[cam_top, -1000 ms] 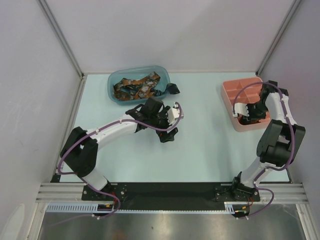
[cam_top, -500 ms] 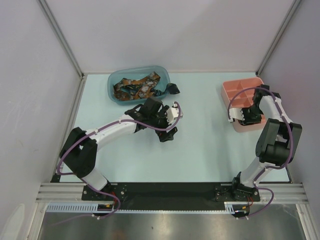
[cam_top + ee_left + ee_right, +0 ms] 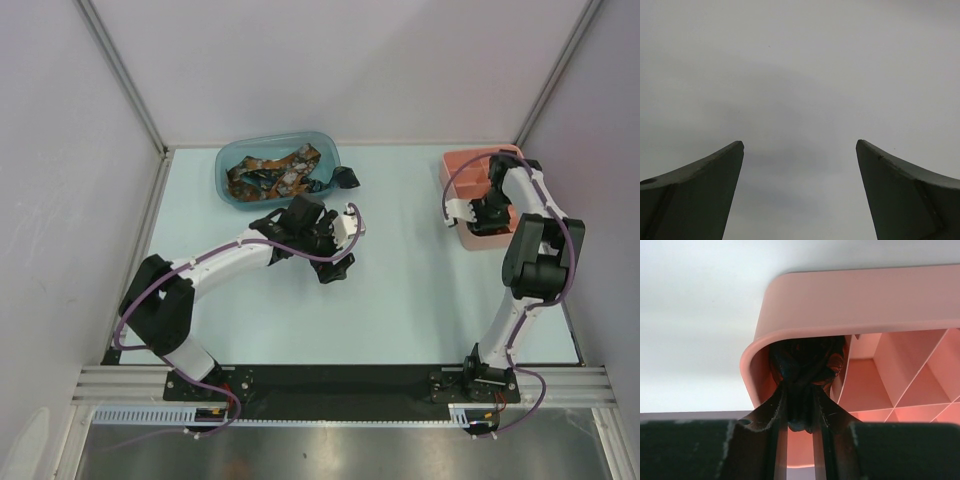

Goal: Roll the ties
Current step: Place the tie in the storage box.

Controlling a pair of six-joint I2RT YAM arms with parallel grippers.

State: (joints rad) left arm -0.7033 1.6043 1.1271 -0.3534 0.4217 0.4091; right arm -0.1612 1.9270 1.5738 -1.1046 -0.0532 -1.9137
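A dark rolled tie (image 3: 805, 362) with orange-red blotches sits in the corner compartment of the pink organizer (image 3: 850, 295). My right gripper (image 3: 800, 387) is shut on it, and a fold of fabric hangs between the narrow jaws. From above, the right gripper (image 3: 487, 215) reaches into the organizer (image 3: 462, 165) at the right rear. Several unrolled ties (image 3: 275, 170) lie heaped in a blue bin (image 3: 225, 185), one dark end (image 3: 345, 178) hanging over its right rim. My left gripper (image 3: 335, 262) hovers mid-table just in front of the bin. In its wrist view the left gripper (image 3: 800, 145) is wide open and holds nothing.
The organizer's other compartments (image 3: 910, 370) show bare pink floors. Pale enclosure walls stand close on the left, back and right. The right arm's purple cable (image 3: 455, 195) loops beside the organizer.
My right gripper has shifted back and left, dragging the organizer along with the rolled tie already in the corner compartment. Its jaws have widened slightly. The left arm has not moved.
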